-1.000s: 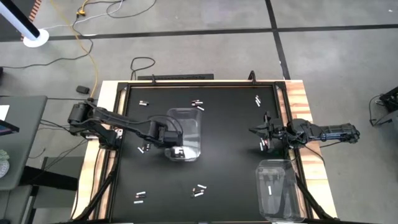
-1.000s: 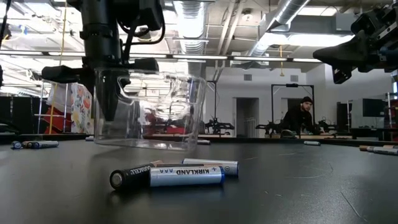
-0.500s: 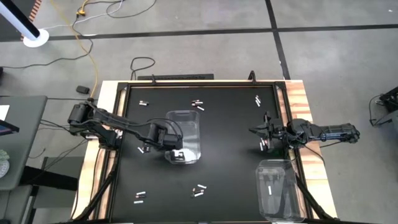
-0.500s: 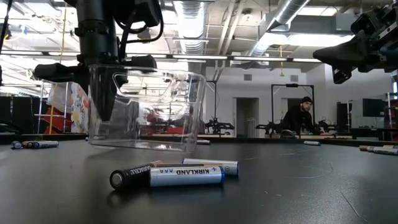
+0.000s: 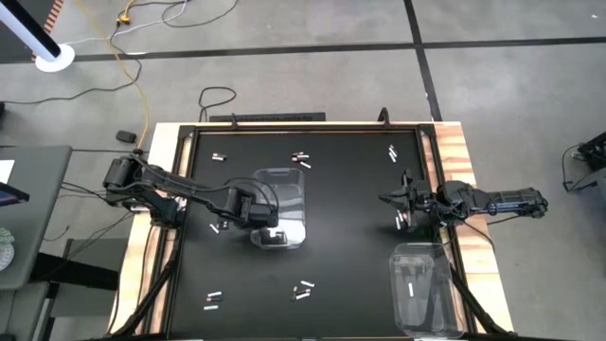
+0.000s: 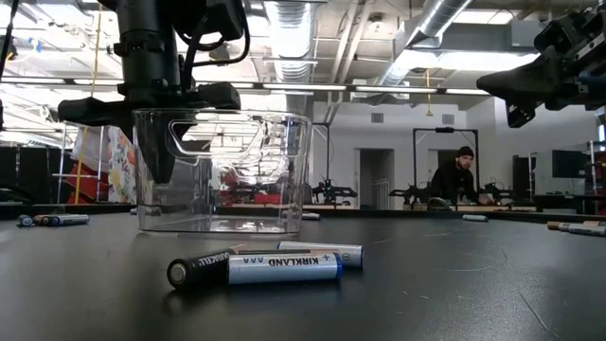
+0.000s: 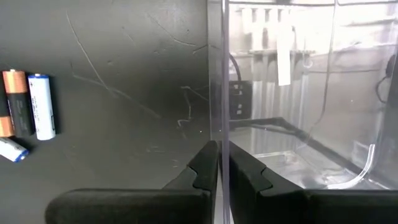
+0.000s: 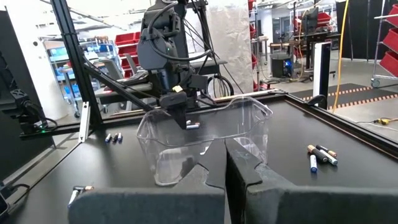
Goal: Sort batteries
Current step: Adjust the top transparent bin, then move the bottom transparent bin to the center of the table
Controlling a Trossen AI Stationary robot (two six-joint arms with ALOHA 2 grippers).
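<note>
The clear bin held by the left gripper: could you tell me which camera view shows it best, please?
The low view: the clear bin stands whole and upright on the table. The high view shows only its outline, the left wrist view one wall between the left gripper fingers, and the right wrist view shows it farther off.

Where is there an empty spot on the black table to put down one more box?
The widest bare patch lies between the middle clear bin and the right claw. Another lies between the front batteries and the second bin. It is crowded where the left claw pinches the middle bin's wall, and batteries dot the back edge.
</note>
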